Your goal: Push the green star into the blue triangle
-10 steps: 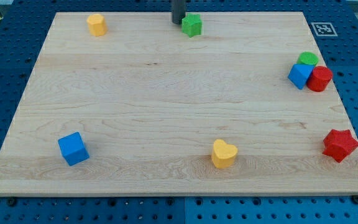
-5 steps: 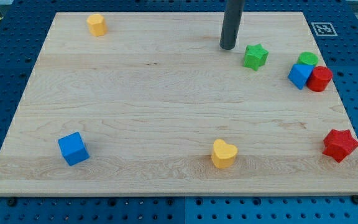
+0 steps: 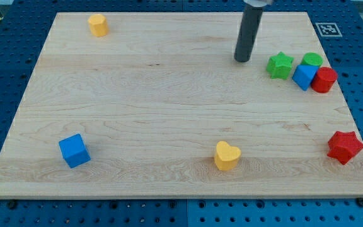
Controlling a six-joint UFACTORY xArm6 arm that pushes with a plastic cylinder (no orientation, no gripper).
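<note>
The green star (image 3: 280, 65) lies at the view's right, close beside the blue triangle (image 3: 304, 77), to its left; whether they touch I cannot tell. A green round block (image 3: 312, 60) and a red cylinder (image 3: 324, 80) crowd against the blue triangle. My tip (image 3: 242, 60) stands to the left of the green star with a gap between them. The rod rises up out of the view's top.
A yellow block (image 3: 97, 24) sits at the top left. A blue cube (image 3: 74, 151) sits at the bottom left. A yellow heart (image 3: 227, 156) lies near the bottom edge. A red star (image 3: 345, 147) lies at the bottom right edge of the wooden board (image 3: 169, 101).
The green star has slid from the top edge down and right to beside the blue triangle. My tip moved right and down behind it.
</note>
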